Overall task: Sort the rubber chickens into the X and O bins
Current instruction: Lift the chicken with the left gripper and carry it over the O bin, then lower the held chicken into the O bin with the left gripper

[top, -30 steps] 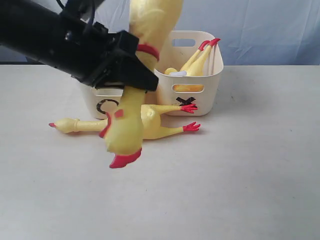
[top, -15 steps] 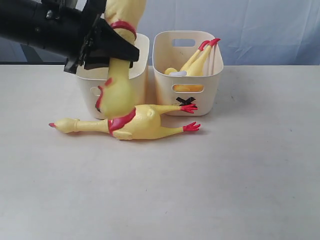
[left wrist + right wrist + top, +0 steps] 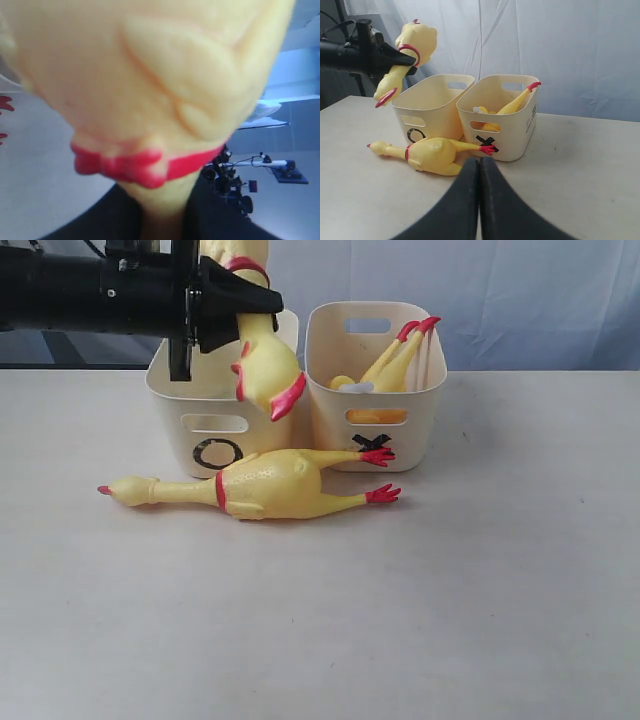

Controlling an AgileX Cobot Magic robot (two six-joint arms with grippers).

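The left gripper [image 3: 238, 308] has moved at a level height, clamped on a chicken [image 3: 262, 365] whose head now hangs at the O bin [image 3: 215, 425] rim. That bin stands at 9 o'clock of the X bin [image 3: 375, 390], which holds a second chicken [image 3: 395, 360]. A third chicken [image 3: 265, 485] lies at the bins' 6 o'clock, and the right gripper [image 3: 479, 200] is closed, empty.

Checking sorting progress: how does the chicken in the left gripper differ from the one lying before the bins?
The held chicken hangs head down in the air; the lying chicken rests flat on the table. The left gripper clamps the held chicken's neck; no gripper holds the lying chicken. Both are yellow with red neck bands.
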